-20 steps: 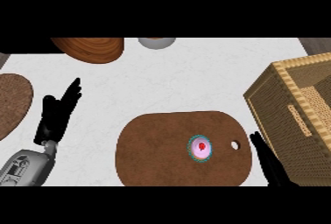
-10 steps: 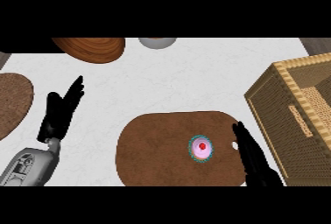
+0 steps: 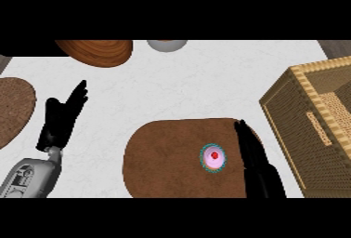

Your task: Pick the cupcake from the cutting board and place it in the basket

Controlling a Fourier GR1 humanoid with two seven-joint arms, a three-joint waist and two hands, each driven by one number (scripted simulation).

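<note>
Two black hands are seen from above. Nearest, the right hand (image 3: pixel 257 162) is stretched over the brown cutting board (image 3: pixel 165 158), its fingers straight and open just beside the cupcake (image 3: pixel 214 158), which nothing grips; this placement seems meant to bring them round it. At the left, the left hand (image 3: pixel 63 118) is held open above the white worktop (image 3: pixel 198 79), apparently resting. Farther right, the wicker basket (image 3: pixel 312 125) is set close by, probably to shorten the carry.

Pink cupcake (image 3: pixel 214 157), brown cutting board (image 3: pixel 165 162)
</note>
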